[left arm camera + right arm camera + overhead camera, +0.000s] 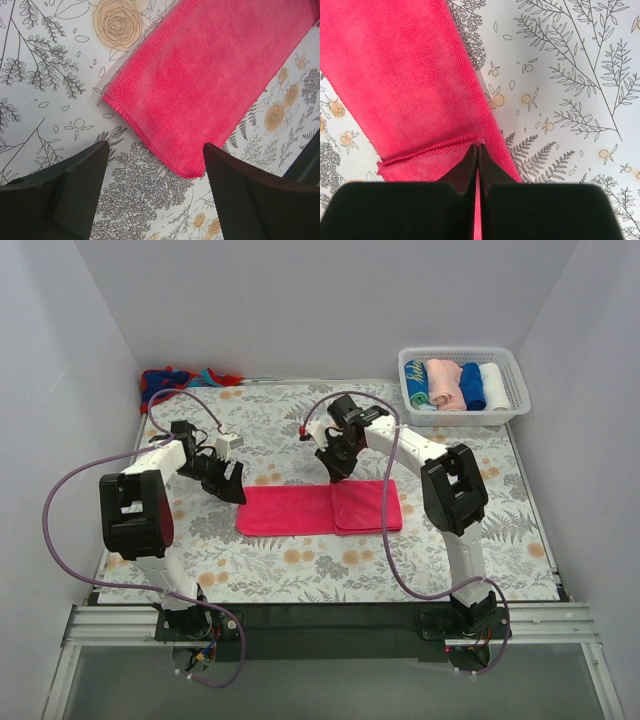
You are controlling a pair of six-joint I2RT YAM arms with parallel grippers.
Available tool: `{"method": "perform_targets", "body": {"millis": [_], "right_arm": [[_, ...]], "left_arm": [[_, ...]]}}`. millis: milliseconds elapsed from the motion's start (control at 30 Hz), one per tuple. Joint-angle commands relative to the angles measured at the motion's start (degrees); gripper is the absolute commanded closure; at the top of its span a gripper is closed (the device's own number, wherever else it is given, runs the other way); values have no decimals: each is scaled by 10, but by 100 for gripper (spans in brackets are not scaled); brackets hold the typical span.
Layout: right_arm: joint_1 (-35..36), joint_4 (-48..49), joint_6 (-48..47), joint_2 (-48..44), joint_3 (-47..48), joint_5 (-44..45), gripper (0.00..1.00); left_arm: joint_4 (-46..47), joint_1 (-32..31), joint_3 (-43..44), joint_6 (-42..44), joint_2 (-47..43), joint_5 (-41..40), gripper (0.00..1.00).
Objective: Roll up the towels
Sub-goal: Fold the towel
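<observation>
Right wrist view shows you the right gripper (478,148) pinched shut on the folded-over hem of the hot-pink towel (405,85), likely about to let go of that flap; the left gripper (155,150) hovers with jaws spread just beside the towel's other end, flat on the floral table cloth (45,75), seemingly ready to steady it. Farther back, the white basket (520,390) holds rolled towels (455,385); the red-and-blue towel (175,380) lies bunched in the far left corner.

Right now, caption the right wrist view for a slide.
Right gripper pinched shut on the folded hem of the hot-pink cloth towel, over floral table cloth.
</observation>
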Motion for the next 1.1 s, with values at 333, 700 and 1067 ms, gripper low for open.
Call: {"method": "perform_targets", "body": {"millis": [333, 700, 1067], "right_arm": [[-14, 0, 27, 24, 23, 5, 79], [-108, -87, -26, -145, -119, -9, 67], [-109, -60, -15, -131, -286, -8, 83]], "left_arm": [[3, -9, 10, 5, -23, 11, 26], [-44, -75, -36, 24, -34, -69, 57], [2, -87, 1, -41, 52, -133, 76]]}}
